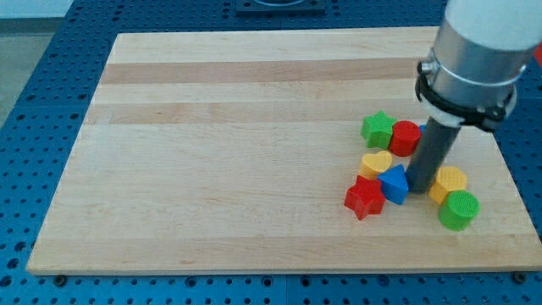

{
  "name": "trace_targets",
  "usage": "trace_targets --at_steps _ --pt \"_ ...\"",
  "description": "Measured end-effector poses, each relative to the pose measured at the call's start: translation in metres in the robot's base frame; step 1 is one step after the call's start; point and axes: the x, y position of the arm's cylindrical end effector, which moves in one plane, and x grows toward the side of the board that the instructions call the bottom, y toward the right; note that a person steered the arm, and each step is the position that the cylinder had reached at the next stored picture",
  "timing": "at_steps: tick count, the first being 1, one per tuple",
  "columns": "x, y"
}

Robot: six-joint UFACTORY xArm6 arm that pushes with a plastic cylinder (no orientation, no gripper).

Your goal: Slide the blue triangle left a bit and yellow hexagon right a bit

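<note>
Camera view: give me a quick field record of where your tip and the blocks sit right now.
my tip: on the board, between blue triangle and yellow hexagon
blue triangle: at the tip's left, beside the red star
yellow hexagon: at the tip's right, above the green cylinder
yellow heart: above the blue triangle
green star: topmost, touching the red cylinder
wooden board: blocks clustered at the view's right

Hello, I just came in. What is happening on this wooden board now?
A robot arm is pushing small blocks with a dark rod. My tip sits between the blue triangle and the yellow hexagon, in a cluster at the view's right. Close by are a red star, a yellow heart, a green star, a red block and a green cylinder.
</note>
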Motion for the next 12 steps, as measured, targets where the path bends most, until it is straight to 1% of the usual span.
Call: trace_targets --at_steps 1,3,4,7,11,12 --pt "0.02 0.0" --pt "0.027 0.0" --pt "0.025 0.0" --pt "-0.001 0.003" --pt "-0.005 0.009" --pt "-0.005 -0.013"
